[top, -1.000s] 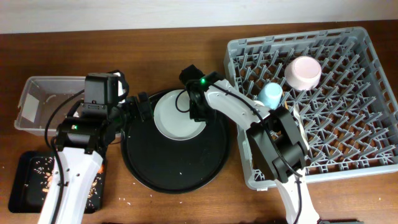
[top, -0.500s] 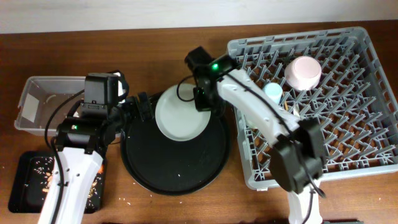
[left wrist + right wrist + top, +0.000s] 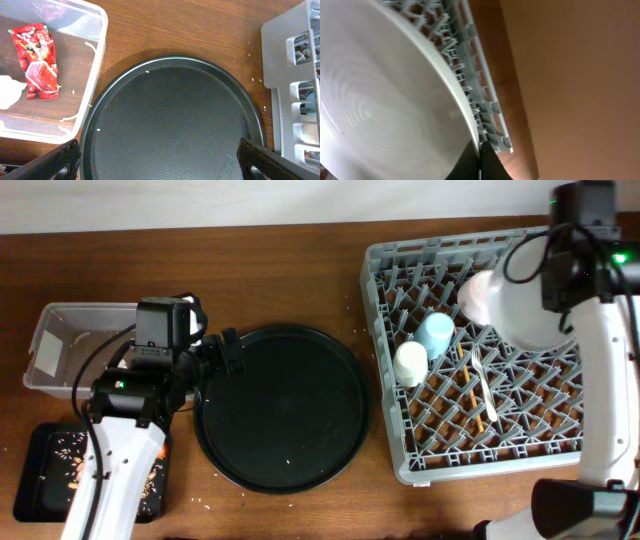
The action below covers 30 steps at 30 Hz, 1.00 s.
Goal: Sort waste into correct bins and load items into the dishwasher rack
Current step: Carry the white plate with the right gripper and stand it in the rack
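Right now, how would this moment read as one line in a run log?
step: loading plate | right jaws: shut on plate, over dishwasher rack | left jaws: open over round black tray

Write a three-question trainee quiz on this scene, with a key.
1. True or false: the right end effector is shut on the plate.
2. The red wrapper lies in: A the clear tub; B the round black tray; C the shallow black tray.
3. Which cup stands beside the cream cup in the dishwasher rack?
Key: 1 true; 2 A; 3 the light blue cup.
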Each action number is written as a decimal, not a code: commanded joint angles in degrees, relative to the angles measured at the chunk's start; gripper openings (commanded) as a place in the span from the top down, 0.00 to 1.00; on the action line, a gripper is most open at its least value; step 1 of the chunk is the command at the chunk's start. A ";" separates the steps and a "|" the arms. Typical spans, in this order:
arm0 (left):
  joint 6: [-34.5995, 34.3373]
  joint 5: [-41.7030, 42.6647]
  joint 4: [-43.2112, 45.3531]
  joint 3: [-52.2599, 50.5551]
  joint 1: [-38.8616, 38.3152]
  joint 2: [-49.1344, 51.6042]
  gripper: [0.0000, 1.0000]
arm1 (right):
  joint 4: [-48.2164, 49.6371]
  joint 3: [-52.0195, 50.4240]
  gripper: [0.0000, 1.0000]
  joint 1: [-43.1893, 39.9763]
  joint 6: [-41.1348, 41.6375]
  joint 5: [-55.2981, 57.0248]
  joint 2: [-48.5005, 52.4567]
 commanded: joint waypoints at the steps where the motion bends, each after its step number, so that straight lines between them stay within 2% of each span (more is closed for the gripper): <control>1: 0.07 -0.81 0.11 0.85 0.09 -0.44 0.01 | 1.42 -4.13 0.96 -3.41 -2.54 1.55 0.22; 3: 0.07 -0.81 0.11 0.85 0.09 -0.44 0.01 | 2.93 -9.62 0.96 -4.85 -5.09 1.99 0.22; 5: 0.09 -0.81 0.11 0.85 0.09 -0.44 0.01 | 4.83 -15.02 0.96 -4.90 -5.51 8.87 0.22; 8: 0.07 -0.81 0.11 0.85 0.09 -0.44 0.01 | 6.67 -20.11 0.96 -4.90 -5.46 8.83 0.22; 12: 0.07 -0.81 0.11 0.85 0.09 -0.44 0.01 | 9.16 -21.55 0.96 -3.28 -5.05 7.34 0.22; 16: 0.07 -0.79 0.11 0.85 0.09 -0.44 0.01 | 10.34 -21.53 0.95 -2.08 -5.03 0.72 0.22; 18: 0.07 -0.79 0.11 0.85 0.09 -0.44 0.01 | 10.62 -21.53 0.69 -2.08 -5.03 -1.16 0.22; 19: 0.07 -0.81 0.11 0.85 0.09 -0.44 0.01 | 10.86 -21.51 0.46 -2.08 -5.03 -1.14 0.17; 20: 0.09 -0.81 0.11 0.85 0.09 -0.44 0.01 | 11.08 -21.51 0.27 -2.08 -5.03 -1.14 0.13; 22: 0.07 -0.81 0.11 0.85 0.09 -0.44 0.01 | 11.21 -19.89 0.11 -2.08 -3.37 -1.14 0.09; 25: 0.07 -0.81 0.11 0.85 0.09 -0.44 0.01 | 9.81 -13.25 0.05 -1.86 4.09 -2.01 -0.33; 26: 0.07 -0.79 0.11 0.85 0.09 -0.44 0.01 | 8.11 -9.35 0.01 -1.03 4.07 -9.73 -1.14; 28: 0.07 -0.81 0.11 0.85 0.09 -0.44 0.01 | 7.30 -5.20 0.01 -0.11 4.07 -27.50 -2.58; 30: 0.07 -0.79 0.11 0.85 0.09 -0.44 0.01 | 7.39 -4.44 0.01 0.07 4.07 -50.69 -3.76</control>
